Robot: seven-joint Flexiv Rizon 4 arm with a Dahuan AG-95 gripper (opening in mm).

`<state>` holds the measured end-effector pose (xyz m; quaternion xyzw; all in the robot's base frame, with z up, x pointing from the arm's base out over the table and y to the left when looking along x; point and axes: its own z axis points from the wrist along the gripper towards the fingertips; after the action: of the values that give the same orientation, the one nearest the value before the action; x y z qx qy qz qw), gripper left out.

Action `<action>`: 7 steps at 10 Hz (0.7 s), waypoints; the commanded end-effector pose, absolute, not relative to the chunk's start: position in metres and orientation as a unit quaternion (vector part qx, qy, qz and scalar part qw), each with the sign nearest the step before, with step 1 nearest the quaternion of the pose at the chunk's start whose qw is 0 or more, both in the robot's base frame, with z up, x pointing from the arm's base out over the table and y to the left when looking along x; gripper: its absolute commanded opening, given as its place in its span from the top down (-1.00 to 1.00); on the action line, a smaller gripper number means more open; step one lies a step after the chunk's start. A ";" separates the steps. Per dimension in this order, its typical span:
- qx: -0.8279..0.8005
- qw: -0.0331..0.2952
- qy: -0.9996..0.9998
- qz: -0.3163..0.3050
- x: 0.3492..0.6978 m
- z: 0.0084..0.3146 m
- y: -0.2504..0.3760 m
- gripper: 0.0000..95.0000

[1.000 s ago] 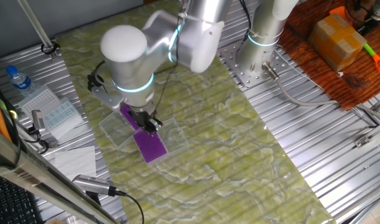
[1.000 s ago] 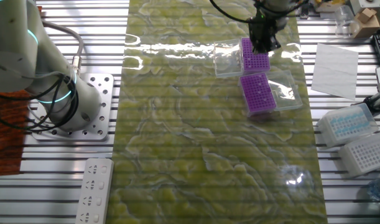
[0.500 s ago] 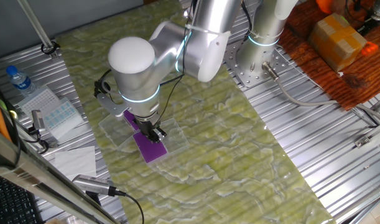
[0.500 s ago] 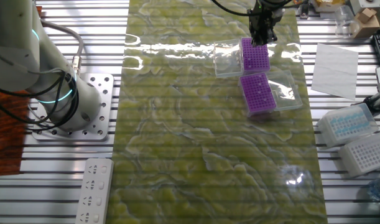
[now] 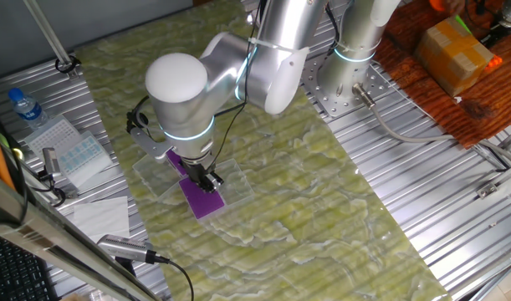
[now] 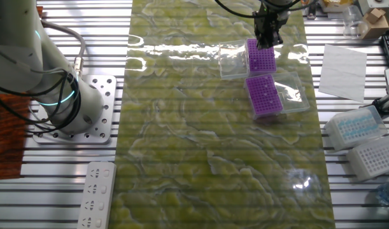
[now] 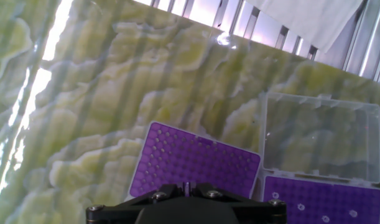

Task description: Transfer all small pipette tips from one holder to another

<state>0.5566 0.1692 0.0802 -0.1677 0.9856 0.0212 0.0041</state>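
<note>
While the arm bends steeply down, its claw (image 6: 266, 43) hangs over a purple holder (image 6: 261, 58), fingers seemingly together.

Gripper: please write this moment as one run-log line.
gripper | above purple racks | jaws unclear | tips in one rack

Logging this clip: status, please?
Pincer low over one purple rack, jaw state unreadable. Second purple rack alongside, tips too small to count. Nothing blocking.
</note>
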 end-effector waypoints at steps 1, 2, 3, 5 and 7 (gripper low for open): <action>-0.166 -0.001 0.986 0.023 0.554 0.080 0.167 1.00; -0.166 -0.001 0.986 0.023 0.554 0.080 0.167 1.00; -0.163 -0.004 0.986 0.030 0.551 0.078 0.165 1.00; -0.158 -0.004 0.987 0.036 0.551 0.076 0.165 1.00; -0.153 -0.004 0.987 0.039 0.552 0.076 0.165 1.00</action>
<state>0.5520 0.1647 0.0752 -0.1537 0.9873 0.0392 -0.0043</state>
